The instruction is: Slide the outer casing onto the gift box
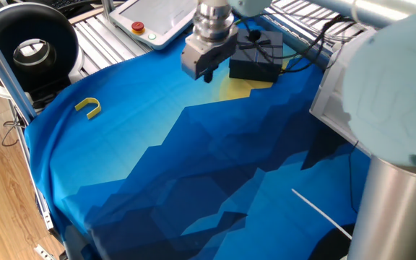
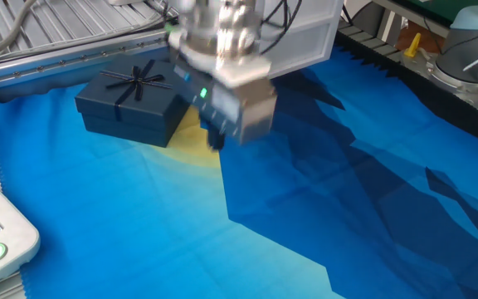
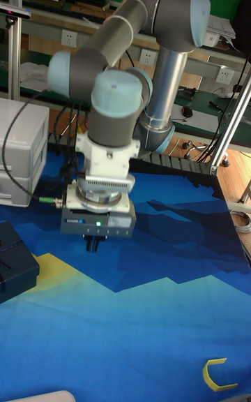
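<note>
The outer casing (image 1: 257,56), a dark navy square box with a thin ribbon cross and bow on top, rests on the blue cloth at the far side. It shows again in the other fixed view (image 2: 135,101) and at the left edge of the tall view (image 3: 12,266). The gift box is hidden; no separate tray shows. My gripper (image 1: 207,75) hangs just beside the casing, a little above the cloth, apart from it. Its dark fingers point down, close together, holding nothing. Motion blurs the gripper (image 2: 215,143) in the other fixed view, while the tall view shows the gripper (image 3: 91,241) sharply.
A small yellow U-shaped piece (image 1: 88,107) lies on the cloth far to the left, also visible in the tall view (image 3: 219,375). A large white bin (image 1: 352,94) stands at the right behind the casing. A white control panel (image 1: 154,22) sits beyond the cloth's edge.
</note>
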`<state>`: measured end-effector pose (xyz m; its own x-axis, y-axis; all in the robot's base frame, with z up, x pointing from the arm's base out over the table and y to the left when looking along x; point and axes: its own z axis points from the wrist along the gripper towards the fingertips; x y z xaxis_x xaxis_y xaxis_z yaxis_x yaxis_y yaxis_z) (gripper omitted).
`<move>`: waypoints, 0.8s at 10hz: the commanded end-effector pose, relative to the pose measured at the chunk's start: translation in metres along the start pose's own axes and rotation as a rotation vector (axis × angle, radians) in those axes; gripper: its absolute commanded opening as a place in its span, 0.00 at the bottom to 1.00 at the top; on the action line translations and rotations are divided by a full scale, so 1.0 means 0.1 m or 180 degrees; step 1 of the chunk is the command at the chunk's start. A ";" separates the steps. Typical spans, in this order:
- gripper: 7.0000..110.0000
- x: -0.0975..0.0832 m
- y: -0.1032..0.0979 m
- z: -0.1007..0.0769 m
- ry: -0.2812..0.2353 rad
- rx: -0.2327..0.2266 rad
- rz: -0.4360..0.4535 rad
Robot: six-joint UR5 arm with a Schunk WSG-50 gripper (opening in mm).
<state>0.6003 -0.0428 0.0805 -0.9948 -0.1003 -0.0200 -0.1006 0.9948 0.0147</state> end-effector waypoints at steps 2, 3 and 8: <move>0.00 0.53 -0.03 -0.44 -0.0019 -0.0193 -0.0167; 0.00 0.63 0.02 -0.45 0.0005 -0.0240 -0.0147; 0.00 0.32 0.18 -0.15 -0.0046 -0.0209 -0.0190</move>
<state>0.5551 -0.0412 0.1041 -0.9869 -0.1592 -0.0249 -0.1605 0.9851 0.0613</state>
